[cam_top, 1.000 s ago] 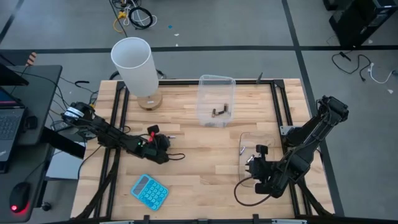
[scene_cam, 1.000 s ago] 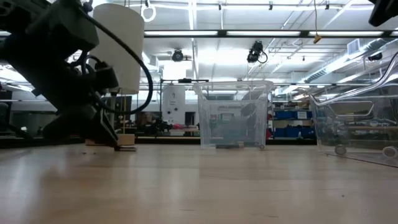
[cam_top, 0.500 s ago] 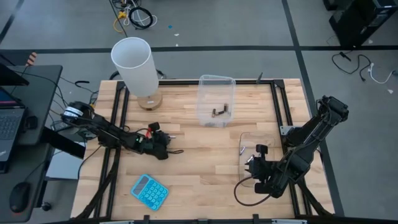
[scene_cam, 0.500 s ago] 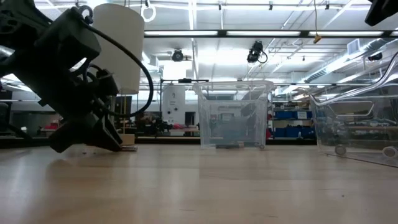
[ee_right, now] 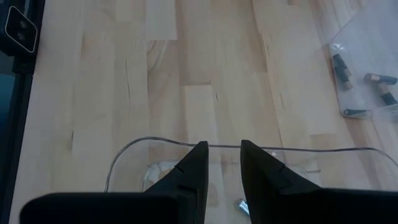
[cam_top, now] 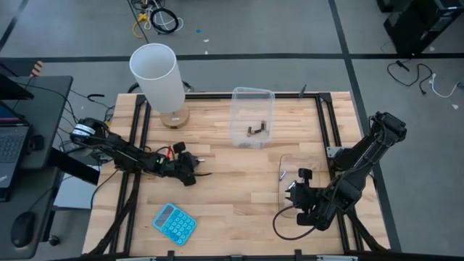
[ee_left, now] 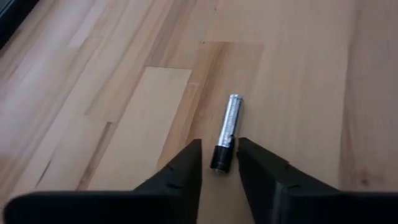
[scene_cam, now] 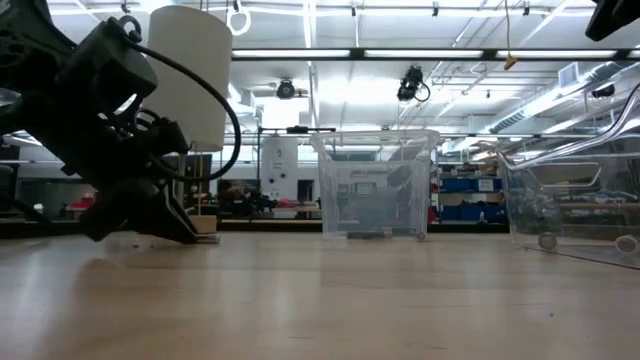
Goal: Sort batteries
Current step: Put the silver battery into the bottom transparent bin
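A small battery [ee_left: 226,132], silvery with a dark end, lies flat on the wooden table. My left gripper [ee_left: 219,158] is low over the table left of the middle [cam_top: 196,172]. It is open, its fingers standing on either side of the battery's dark end with a slim gap on each side. My right gripper [ee_right: 224,163] is open and holds nothing. It hangs over a clear tub [ee_right: 155,163] at the table's near right, in which two silvery batteries lie. A second clear tub [cam_top: 251,116] at the far middle holds several dark batteries [cam_top: 256,130].
A tall white cylinder on a round wooden foot [cam_top: 156,76] stands at the far left. A blue calculator [cam_top: 174,222] lies near the front edge on the left. Bare wood lies between the two arms and in front of the far tub.
My left gripper has sunk closer to the table and shifted a little, its arm lying lower than before. My right arm has kept still.
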You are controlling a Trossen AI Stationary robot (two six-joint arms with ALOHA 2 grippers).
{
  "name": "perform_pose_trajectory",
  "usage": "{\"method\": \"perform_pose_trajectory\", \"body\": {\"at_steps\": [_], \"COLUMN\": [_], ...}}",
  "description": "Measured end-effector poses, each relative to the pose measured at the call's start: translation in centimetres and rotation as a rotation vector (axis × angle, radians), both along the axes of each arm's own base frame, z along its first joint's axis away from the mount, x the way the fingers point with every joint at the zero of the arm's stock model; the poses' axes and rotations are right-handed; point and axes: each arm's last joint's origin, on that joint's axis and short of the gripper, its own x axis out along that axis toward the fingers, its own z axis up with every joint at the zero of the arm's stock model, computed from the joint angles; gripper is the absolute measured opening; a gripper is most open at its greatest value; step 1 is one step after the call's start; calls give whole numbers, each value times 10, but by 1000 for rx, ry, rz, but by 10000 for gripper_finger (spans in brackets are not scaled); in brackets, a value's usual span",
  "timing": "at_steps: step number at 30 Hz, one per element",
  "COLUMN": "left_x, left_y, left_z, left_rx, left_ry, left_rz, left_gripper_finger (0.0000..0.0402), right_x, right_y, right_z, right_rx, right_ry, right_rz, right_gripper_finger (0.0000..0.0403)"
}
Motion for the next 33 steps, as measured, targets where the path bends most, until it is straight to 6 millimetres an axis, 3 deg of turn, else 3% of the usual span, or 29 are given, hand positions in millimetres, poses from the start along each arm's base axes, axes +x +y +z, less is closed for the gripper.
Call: {"method": "perform_pose_trajectory", "body": {"at_steps": [9,33], "left_x": [1,15], "left_y": [-1,-8], "left_z": [0,12], "left_rx": [-14,-86], "left_ry": [-17,-205], "left_rz": [-6,-82], "left_gripper_finger": [12,3], "right_x": [0,0], "right_y": [0,0], "right_z": [0,0], "right_rx": [0,5], "right_ry": [0,-5], "right_rz": [0,0], "right_gripper_finger": [80,80]}}
